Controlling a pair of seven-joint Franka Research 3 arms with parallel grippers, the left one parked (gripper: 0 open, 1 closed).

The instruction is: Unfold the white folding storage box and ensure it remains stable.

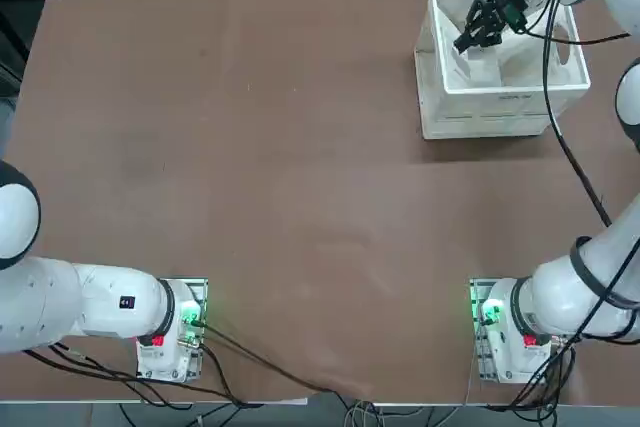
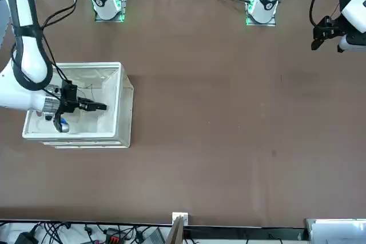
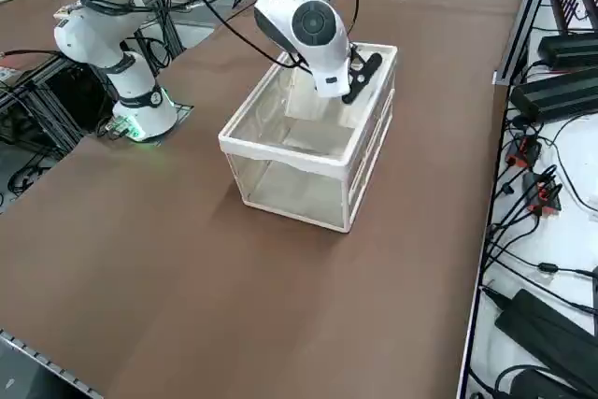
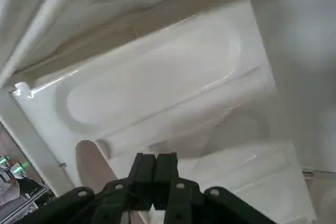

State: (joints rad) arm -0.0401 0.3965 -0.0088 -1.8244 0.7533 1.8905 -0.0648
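The white folding storage box (image 1: 500,97) is seen standing opened up on the brown table (image 1: 280,177), at the far end on the working arm's side, walls raised under its thick rim. The right gripper (image 1: 468,39) is reached down inside the box, its fingers (image 4: 155,167) pressed together with nothing between them, just above an inner panel.

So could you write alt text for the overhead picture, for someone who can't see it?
A white folding storage box stands opened up at the far right of a brown table, and the right arm's gripper, its fingers shut, reaches over the rim into the box. Both arms' bases sit at the table's near edge.
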